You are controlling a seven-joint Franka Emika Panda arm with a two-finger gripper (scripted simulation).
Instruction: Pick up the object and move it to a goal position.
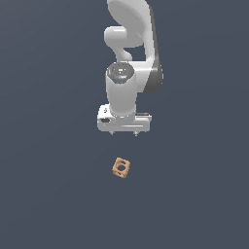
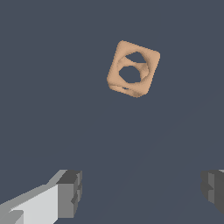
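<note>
Fingers [image 2: 70, 194] of the big white Panda gripper [image 1: 123, 132] stand spread wide with nothing between them, the gripper hanging above the flat dark grey floor [image 1: 44, 194] with the arm rising behind it toward twelve o'clock. From where I stand, the tiny orange-tan cube-like block with a round hole through its face [image 1: 120, 168] lies on that floor at about six o'clock from the gripper, apart from it and turned askew. I'd judge the danger is a descent without squaring up: a pad could catch a corner and spin or knock the block away, or pinch it diagonally so it slips out on lifting.
</note>
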